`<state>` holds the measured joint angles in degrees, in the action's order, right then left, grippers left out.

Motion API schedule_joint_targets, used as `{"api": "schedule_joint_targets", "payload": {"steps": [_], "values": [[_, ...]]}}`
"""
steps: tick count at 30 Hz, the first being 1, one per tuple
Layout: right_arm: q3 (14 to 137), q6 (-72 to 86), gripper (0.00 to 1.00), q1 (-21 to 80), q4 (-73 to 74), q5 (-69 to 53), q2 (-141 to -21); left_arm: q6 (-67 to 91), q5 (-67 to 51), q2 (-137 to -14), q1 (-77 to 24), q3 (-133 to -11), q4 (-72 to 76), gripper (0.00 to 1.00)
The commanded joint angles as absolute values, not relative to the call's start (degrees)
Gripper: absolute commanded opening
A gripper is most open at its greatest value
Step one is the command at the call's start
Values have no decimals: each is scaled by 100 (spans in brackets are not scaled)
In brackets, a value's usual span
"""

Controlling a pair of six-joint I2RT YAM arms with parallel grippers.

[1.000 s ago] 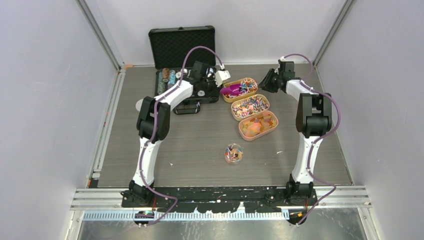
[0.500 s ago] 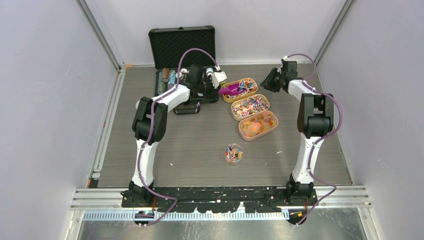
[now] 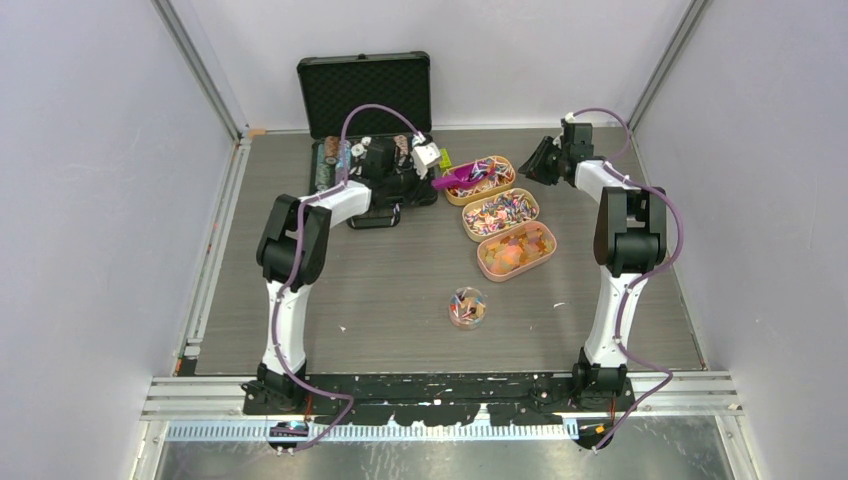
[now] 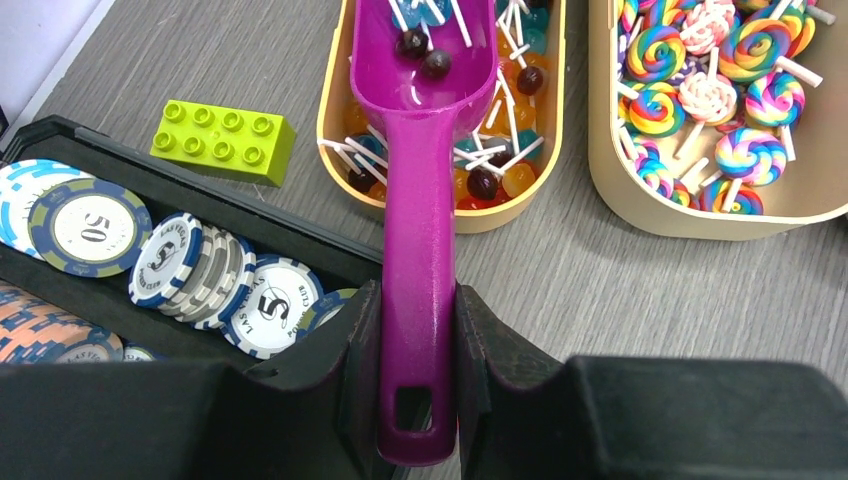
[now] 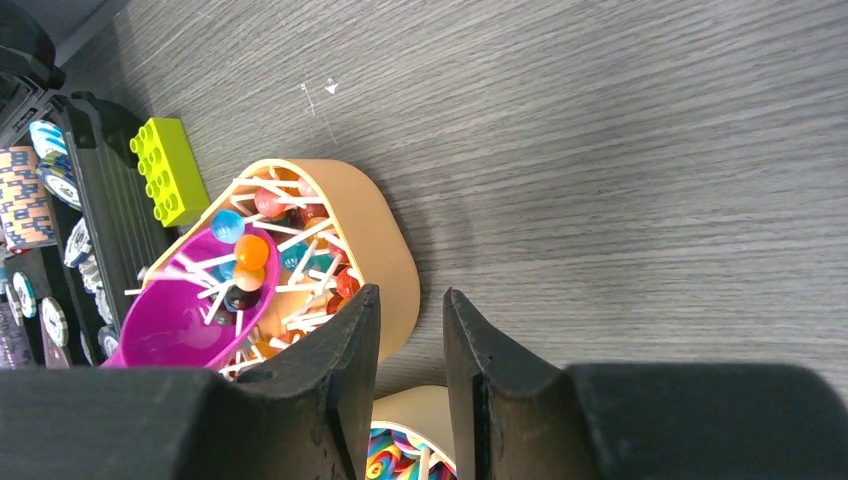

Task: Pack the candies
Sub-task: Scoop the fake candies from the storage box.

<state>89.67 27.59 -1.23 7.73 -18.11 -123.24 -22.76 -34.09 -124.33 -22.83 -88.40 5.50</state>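
**A:** We're in the scooping step. The left gripper [image 4: 417, 325] is clamped tight on the handle of the magenta scoop [image 4: 418, 200], and the bowl is dipped into the far tray [image 4: 331, 110].

**B:** And the candies [image 4: 482, 182]?

**A:** Ball lollipops on white sticks are heaped in that tray. Several blue, orange and dark ones sit in the scoop, so it's a part load. The next tray [image 4: 598, 150] has the swirl lollipops [image 4: 745, 155], untouched.

**B:** What about the right gripper [image 5: 410, 305]?

**A:** It hangs at the tray's other end with its jaws part-way apart. The tray's end wall shows in the gap, but bare table shows there too. I'd call it empty-handed, gripping nothing.

**B:** So what's next?

**A:** My guess is push deeper for a fuller scoop, then lift level and carry it to the small round tub [image 3: 467, 307], well apart at mid-table. It already has some sweets in it. The tub has a narrow mouth and the sticks poke out everywhere, so the tip-out wants a slow, centred pour.

**B:** Any writing?

**A:** Only on the poker chips [image 4: 90, 225] in the black case [image 3: 363, 95]. One reads "50" and another "5", with what looks like "Las Vegas" and "Poker Club" round the rim. The lime block [image 4: 222, 141] beside the tray is blank.
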Motion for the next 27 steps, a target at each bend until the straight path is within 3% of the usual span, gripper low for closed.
{"api": "schedule_joint_targets", "payload": {"steps": [1,27], "values": [[8947,2803,35,-138,554,-1850,-11817,-1973,-3442,-12073,-2138,-8596,1397,0],[8759,2886,34,-133,710,-1896,-11421,-1891,-3727,-11058,-2024,-7756,1734,0]]}}
